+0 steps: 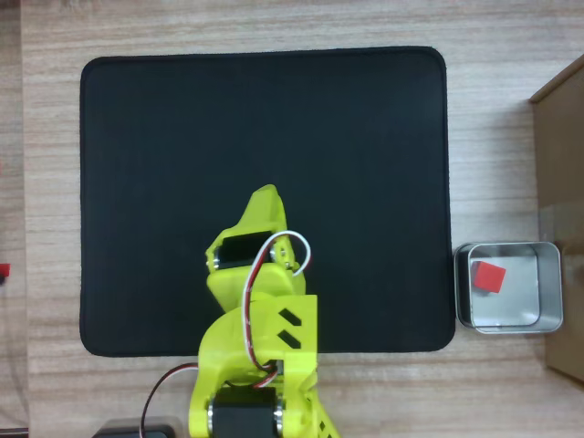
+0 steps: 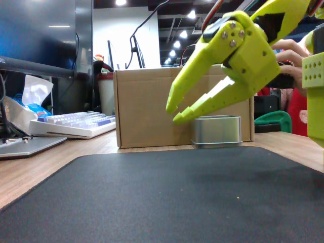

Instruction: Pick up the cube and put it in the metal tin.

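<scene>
Red cube (image 1: pixel 489 277) lies inside the metal tin (image 1: pixel 551 290) — left half of its floor in the overhead view, tin just off the black mat's (image 1: pixel 182 182) right edge. Yellow gripper (image 2: pixel 174 113) hangs above the mat — fingers slightly parted, nothing between them. Cardboard box (image 2: pixel 147 106) stands behind the tin.

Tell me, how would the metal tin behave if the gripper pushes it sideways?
The metal tin looks thin-walled and probably light, so it would likely slide on the smooth wooden table. Being low and wide, it seems unlikely to tip. The cube inside may shift.

one cube (image 1: pixel 489 277), one metal tin (image 1: pixel 550 292), one mat (image 1: pixel 182 182)
</scene>
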You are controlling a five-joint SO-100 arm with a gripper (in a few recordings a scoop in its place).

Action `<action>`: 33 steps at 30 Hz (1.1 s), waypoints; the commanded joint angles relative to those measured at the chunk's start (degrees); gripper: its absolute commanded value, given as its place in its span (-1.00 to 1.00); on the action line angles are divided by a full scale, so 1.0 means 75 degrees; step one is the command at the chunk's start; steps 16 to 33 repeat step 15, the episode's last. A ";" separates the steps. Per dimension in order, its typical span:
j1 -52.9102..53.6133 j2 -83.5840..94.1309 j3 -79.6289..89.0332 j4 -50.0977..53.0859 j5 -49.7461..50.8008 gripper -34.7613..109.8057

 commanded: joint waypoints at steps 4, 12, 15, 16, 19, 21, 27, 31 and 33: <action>0.0012 0.0445 0.0188 0.0598 0.0023 -0.52; 0.0117 0.0457 0.0258 0.0527 0.0246 -0.52; 0.0117 0.0457 0.0270 0.0527 0.0246 -0.52; 0.0117 0.0457 0.0270 0.0527 0.0246 -0.52; 0.0117 0.0457 0.0270 0.0527 0.0246 -0.52; 0.0117 0.0457 0.0270 0.0527 0.0246 -0.52; 0.0117 0.0457 0.0270 0.0527 0.0246 -0.52; 0.0117 0.0457 0.0270 0.0527 0.0246 -0.52; 0.0117 0.0457 0.0270 0.0527 0.0246 -0.52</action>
